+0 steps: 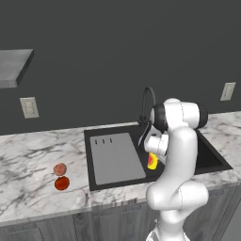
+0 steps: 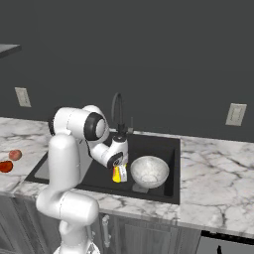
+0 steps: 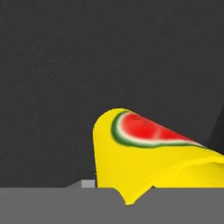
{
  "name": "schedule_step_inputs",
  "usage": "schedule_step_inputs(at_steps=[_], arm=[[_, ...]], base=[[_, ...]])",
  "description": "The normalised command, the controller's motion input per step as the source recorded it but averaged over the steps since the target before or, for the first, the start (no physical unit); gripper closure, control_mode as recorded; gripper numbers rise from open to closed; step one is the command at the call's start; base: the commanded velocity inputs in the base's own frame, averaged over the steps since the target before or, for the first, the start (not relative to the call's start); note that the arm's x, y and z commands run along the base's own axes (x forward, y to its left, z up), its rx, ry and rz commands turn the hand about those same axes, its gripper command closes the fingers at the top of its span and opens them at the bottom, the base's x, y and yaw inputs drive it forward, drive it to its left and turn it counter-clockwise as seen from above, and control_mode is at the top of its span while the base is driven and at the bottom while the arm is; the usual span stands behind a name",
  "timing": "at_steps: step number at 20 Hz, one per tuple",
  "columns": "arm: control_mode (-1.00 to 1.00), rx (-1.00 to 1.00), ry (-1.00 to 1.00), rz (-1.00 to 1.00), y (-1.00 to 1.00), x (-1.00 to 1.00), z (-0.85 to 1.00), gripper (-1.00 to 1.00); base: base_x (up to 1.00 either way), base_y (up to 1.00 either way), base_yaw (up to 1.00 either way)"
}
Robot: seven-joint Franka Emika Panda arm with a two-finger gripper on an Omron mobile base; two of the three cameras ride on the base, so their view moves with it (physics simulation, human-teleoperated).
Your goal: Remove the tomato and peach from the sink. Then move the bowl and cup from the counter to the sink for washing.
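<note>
Sink: black rectangular basin (image 2: 163,144) in white marble counter (image 2: 218,173), holding speckled pale bowl (image 2: 149,171).
Gripper (image 2: 119,174): jaws pinching yellow watermelon-print cup (image 2: 118,174).

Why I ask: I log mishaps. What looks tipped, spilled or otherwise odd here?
Nothing is spilled or damaged. The cup hangs at the pincer over the sink beside the bowl, apparently tilted. Tomato and peach sit on the counter.

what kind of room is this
A kitchen, rendered rather than real: a black sink with a gooseneck faucet is set into a white marble counter over grey cabinets.
</note>
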Motion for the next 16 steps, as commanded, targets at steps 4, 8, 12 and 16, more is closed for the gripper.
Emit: schedule_step_inputs(at_steps=[4,8,12,16], arm=[[-1.00,-0.01,0.00,0.03,0.03,0.06,-0.28,1.00],[-1.00,0.00,0.00,0.04,0.07,-0.01,-0.26,1.00],[-1.00,0.00,0.00,0.04,0.05,-0.07,-0.28,1.00],[-1.00,0.00,0.00,0.01,0.07,-0.13,-0.30,1.00]], base=[[0.00,0.00,0.00],[0.00,0.00,0.00],[0.00,0.00,0.00],[0.00,0.00,0.00]])
